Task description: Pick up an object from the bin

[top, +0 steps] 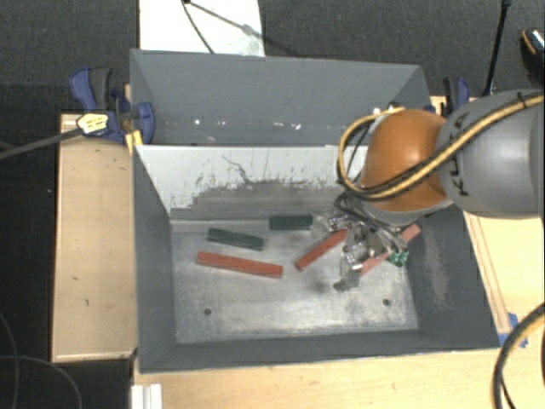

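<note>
Roughly: bin (281, 307) w/ red bars (239, 265) & green bars (236, 239); fingers (351, 267) right side, open/shut can't tell.

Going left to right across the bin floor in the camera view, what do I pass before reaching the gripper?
The long red bar lying flat → short dark green block near the back wall → tilted red bar → gripper.

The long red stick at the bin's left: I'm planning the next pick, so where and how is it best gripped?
Probably grip the red stick at its middle, coming straight down and closing across its narrow width. It lies flat, with bare floor along its near side, and the green stick beyond it lies apart.
</note>
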### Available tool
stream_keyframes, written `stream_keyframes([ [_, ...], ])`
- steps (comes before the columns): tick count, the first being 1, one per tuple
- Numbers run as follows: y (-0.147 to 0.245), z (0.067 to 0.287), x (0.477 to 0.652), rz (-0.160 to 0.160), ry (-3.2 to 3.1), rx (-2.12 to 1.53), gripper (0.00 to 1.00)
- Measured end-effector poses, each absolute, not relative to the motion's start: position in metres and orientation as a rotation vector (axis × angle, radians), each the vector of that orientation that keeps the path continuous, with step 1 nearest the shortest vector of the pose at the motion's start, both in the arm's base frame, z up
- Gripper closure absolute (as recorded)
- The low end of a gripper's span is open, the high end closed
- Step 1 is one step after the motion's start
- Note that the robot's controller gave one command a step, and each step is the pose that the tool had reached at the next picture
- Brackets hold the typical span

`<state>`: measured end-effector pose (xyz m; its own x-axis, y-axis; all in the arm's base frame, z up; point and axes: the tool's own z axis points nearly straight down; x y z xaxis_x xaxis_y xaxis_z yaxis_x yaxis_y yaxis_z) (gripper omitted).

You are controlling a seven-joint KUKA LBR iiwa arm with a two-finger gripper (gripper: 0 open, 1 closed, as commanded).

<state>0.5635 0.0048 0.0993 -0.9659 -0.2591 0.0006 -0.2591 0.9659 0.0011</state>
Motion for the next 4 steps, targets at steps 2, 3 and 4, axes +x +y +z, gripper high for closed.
stream_keyframes([
  [2, -0.003, 0.071, 0.587, 0.000, -3.108, 0.502, 1.00],
  [3, 0.008, 0.183, 0.553, 0.002, -3.118, 0.469, 1.00],
  [4, -0.005, 0.251, 0.539, 0.004, -2.932, 1.147, 1.00],
])
